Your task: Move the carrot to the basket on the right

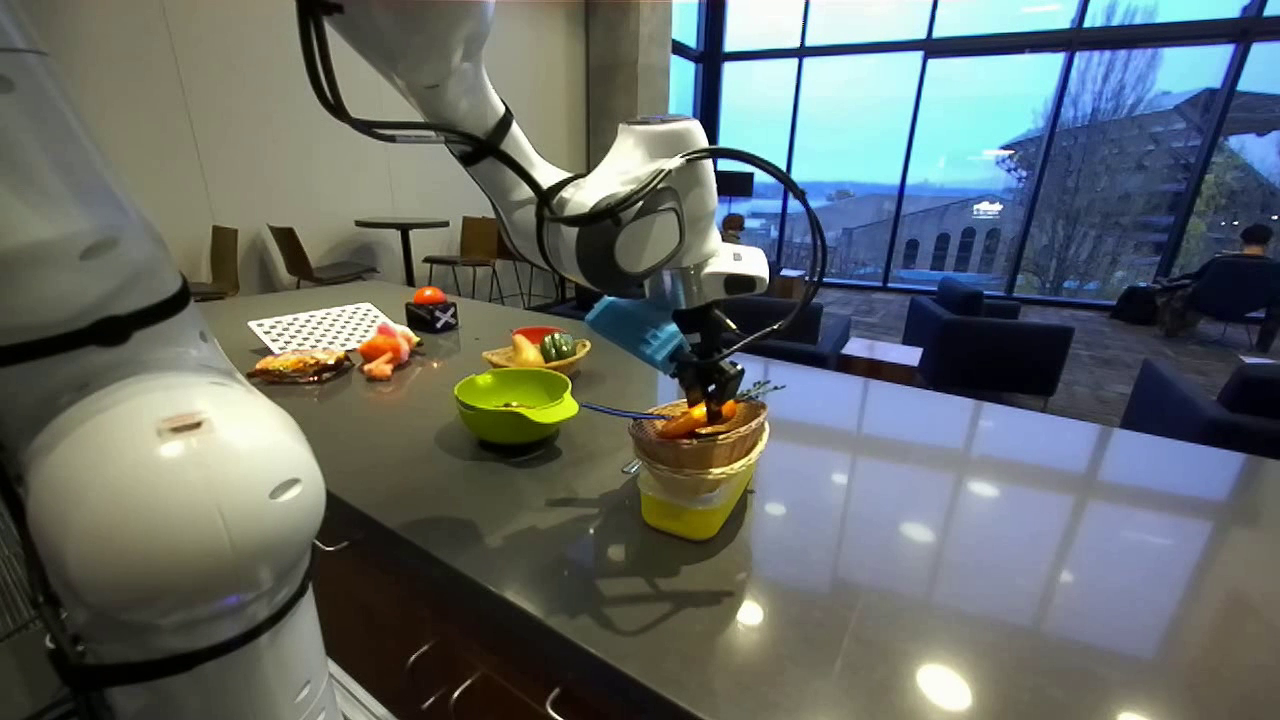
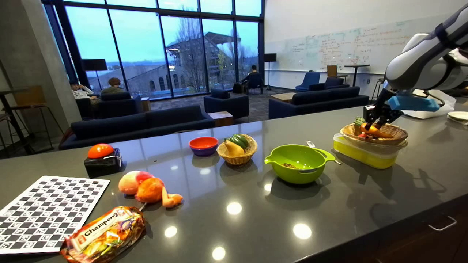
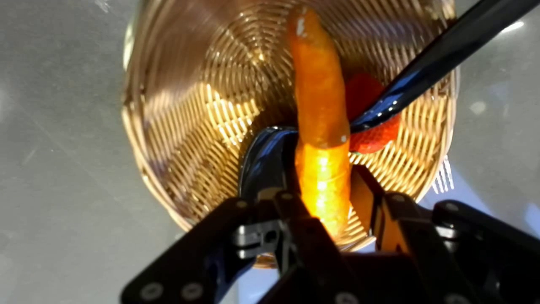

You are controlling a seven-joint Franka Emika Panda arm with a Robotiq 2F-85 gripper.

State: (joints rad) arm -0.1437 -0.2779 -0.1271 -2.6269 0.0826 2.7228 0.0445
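The end effector [image 3: 324,179] is gripping the carrot [image 3: 318,93] — black fingers [image 3: 363,196] are pressing it from both sides. The carrot is sitting inside the wicker basket's [image 3: 177,126] rim; can't tell if it's touching anything underneath. Also in the wicker basket: a dark long-handled utensil [image 3: 422,76] is passing under the carrot and out over the rim, and a red item [image 3: 375,141] is showing beside the carrot.

The wicker basket is sitting on a yellow tub [image 2: 369,155] on the worktop [image 2: 263,233]. A fork [image 3: 443,177] is lying just beside it, toward the lime-green bowl [image 2: 299,178]. That bowl is standing near the wicker basket, holding small brown bits.

Farther from the wicker basket, a small woven basket [image 2: 239,159] is holding produce, with a red-and-blue bowl [image 2: 203,150] next to it. Well apart from the wicker basket — a Champong packet [image 2: 106,233] and a checkered board [image 2: 47,215] are lying together.
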